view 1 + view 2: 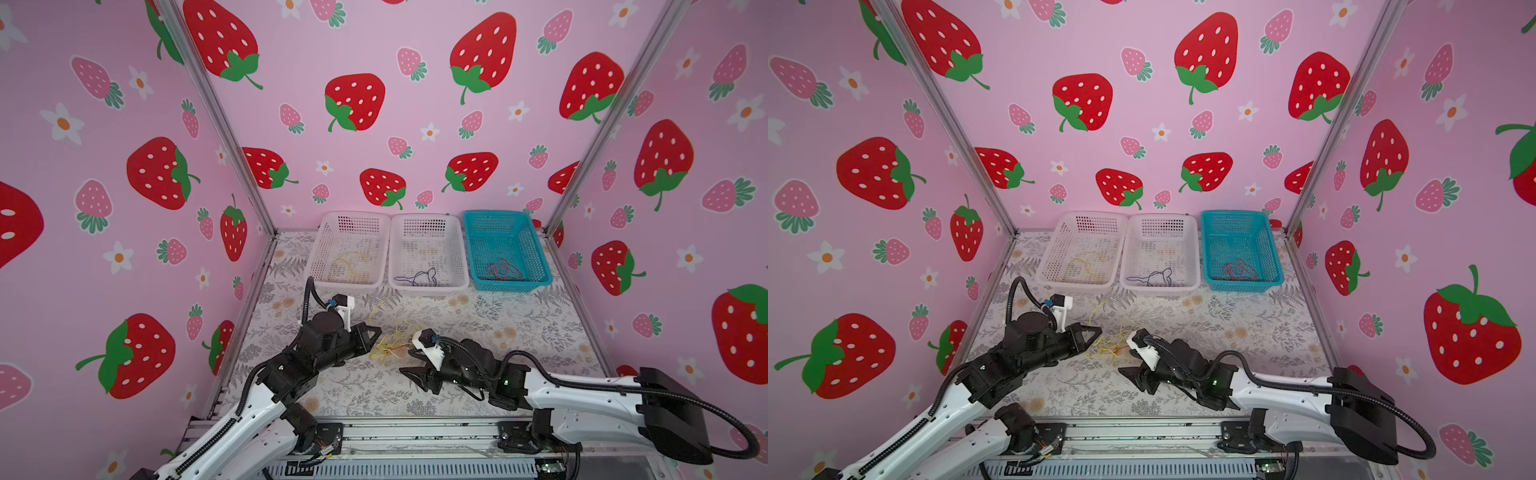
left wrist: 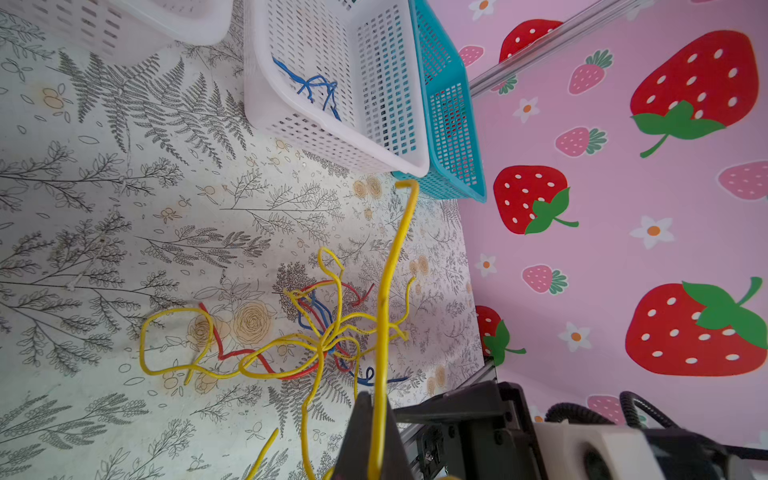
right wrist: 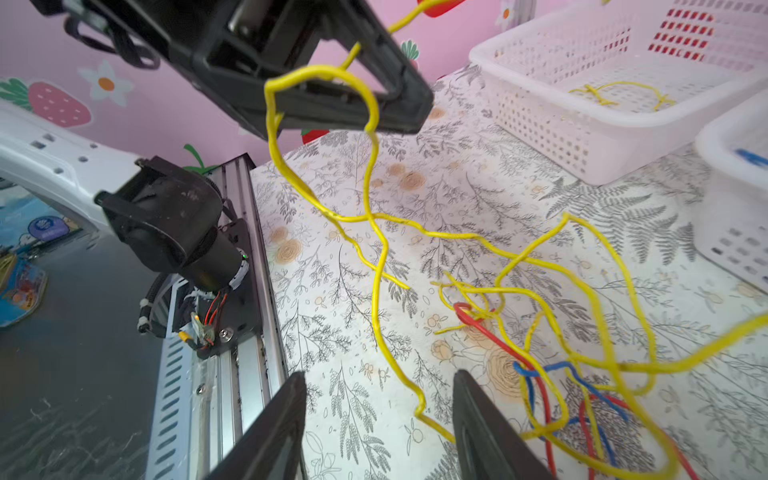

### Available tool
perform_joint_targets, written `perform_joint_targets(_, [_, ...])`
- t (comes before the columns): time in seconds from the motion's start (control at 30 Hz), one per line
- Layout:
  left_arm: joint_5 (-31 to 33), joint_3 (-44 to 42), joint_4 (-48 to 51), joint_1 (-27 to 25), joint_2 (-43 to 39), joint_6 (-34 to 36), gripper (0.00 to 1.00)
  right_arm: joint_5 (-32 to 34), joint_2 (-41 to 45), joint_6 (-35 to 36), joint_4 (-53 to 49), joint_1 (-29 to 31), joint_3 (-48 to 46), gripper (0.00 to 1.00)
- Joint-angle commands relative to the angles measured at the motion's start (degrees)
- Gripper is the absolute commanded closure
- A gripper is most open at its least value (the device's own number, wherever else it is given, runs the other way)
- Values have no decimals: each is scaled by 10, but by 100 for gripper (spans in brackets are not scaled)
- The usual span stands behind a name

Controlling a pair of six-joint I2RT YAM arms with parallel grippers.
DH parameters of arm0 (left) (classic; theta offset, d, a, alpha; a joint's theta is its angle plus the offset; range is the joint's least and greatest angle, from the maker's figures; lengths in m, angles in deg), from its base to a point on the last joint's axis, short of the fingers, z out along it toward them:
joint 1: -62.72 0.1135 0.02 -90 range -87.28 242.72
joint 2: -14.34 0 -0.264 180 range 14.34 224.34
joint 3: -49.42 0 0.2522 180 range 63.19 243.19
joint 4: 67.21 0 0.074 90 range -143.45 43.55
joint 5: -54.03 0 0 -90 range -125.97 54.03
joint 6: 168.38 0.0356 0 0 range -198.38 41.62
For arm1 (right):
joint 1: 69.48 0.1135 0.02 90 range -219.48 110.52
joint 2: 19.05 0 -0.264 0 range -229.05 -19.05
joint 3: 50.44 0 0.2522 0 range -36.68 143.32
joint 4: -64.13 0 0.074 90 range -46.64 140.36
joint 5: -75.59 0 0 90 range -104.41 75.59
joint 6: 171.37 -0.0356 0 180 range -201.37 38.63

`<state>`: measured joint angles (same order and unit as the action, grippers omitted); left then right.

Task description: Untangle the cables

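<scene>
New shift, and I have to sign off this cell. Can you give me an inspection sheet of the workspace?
Surface: fern-print table cover, flat.
Job's things: tangled cables, yellow, red and blue, mid-table; sorted yellow, blue and red ones in left white basket, middle white basket and teal basket.
Clutter: nothing seen.
End effectors: left end effector shut on a yellow cable; right end effector open beside the tangle.
Cables: black hoses along both arms.
Surroundings: strawberry-print walls, aluminium frame.
</scene>
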<state>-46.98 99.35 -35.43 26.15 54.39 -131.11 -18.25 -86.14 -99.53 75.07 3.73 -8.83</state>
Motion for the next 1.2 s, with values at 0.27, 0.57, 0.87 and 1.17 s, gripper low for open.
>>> perform_joint_targets(0.27, [1,6,-2,3,-15,-5,100,34,-77,16,46,6,51,81])
perform_joint_targets(0.57, [23,-12,36,4,-35,12,100,96,35,48,-15,4,36,100])
perform_joint_targets(0.87, [28,-9,97,32,-59,42,100,156,227,-20,-109,-108,4,100])
perform_joint_targets(1.17, [15,-2,146,87,-65,75,100,81,309,-109,-159,-262,-21,100])
